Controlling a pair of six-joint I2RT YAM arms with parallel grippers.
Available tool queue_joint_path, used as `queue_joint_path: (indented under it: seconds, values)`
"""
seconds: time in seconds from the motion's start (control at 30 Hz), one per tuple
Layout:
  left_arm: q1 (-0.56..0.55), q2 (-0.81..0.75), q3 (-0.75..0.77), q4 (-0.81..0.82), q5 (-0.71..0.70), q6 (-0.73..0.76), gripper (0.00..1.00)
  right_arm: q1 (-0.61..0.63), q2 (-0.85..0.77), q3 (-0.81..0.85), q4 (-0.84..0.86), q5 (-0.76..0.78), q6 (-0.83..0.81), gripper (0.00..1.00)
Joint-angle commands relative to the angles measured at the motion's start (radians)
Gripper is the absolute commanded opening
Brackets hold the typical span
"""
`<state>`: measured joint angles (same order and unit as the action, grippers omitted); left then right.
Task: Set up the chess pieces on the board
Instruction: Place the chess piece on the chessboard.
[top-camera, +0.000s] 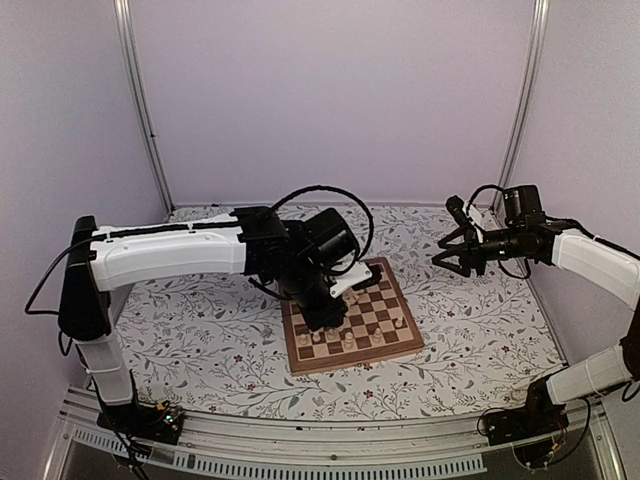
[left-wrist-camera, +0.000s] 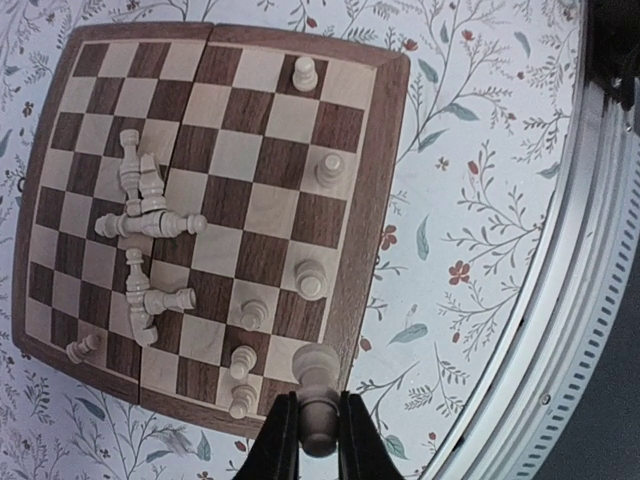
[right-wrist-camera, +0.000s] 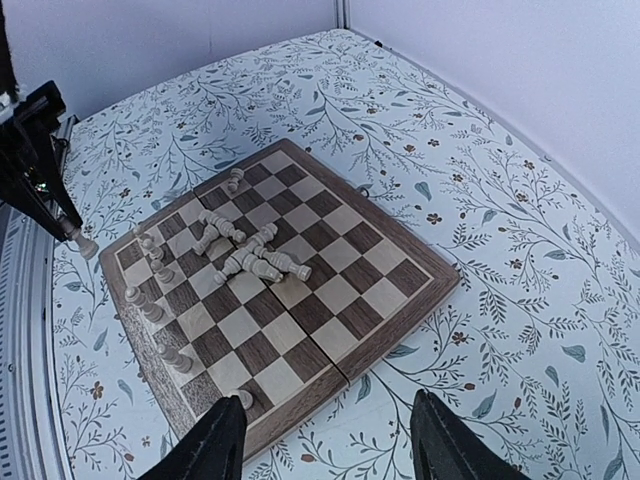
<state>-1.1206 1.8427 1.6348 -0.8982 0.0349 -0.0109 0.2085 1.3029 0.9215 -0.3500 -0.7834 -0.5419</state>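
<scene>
The board (top-camera: 392, 302) lies on the floral cloth in the middle. My left gripper (left-wrist-camera: 318, 442) is shut on a cream chess piece (left-wrist-camera: 317, 380) and holds it over the board's corner square by the border. It hangs over the board's left side in the top view (top-camera: 322, 316). Several pieces stand along the near edge. Several more lie in a heap (left-wrist-camera: 146, 218), which also shows in the right wrist view (right-wrist-camera: 250, 255). One piece (left-wrist-camera: 80, 348) lies alone near a far corner. My right gripper (top-camera: 452, 256) is open and empty, in the air to the right of the board (right-wrist-camera: 330, 300).
A metal rail (left-wrist-camera: 590, 260) runs along the table's near edge, close to the board's edge where the left gripper is. Floral tablecloth (top-camera: 470, 320) surrounds the board. Upright frame posts (top-camera: 140, 100) stand at the back corners.
</scene>
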Motion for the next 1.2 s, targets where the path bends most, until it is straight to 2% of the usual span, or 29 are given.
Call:
queue_joint_path:
  seconds: [0.0, 0.43, 0.83, 1.0, 1.17]
  values:
    - [-0.021, 0.042, 0.032, -0.079, -0.032, 0.009, 0.04, -0.003, -0.002, -0.009, 0.003, 0.009, -0.028, 0.6]
    - [-0.05, 0.169, 0.191, -0.111, -0.02, 0.083, 0.04, -0.003, 0.013, -0.004, -0.01, 0.021, -0.048, 0.6]
    - [-0.053, 0.316, 0.341, -0.107, -0.075, 0.144, 0.04, -0.004, 0.019, -0.004, -0.022, 0.021, -0.059, 0.6]
    - [-0.053, 0.274, 0.339, -0.133, -0.102, 0.125, 0.04, -0.003, 0.023, -0.003, -0.025, 0.021, -0.063, 0.6]
    - [-0.053, 0.166, 0.236, -0.148, -0.103, 0.085, 0.04, -0.004, 0.038, 0.002, -0.032, 0.018, -0.068, 0.6]
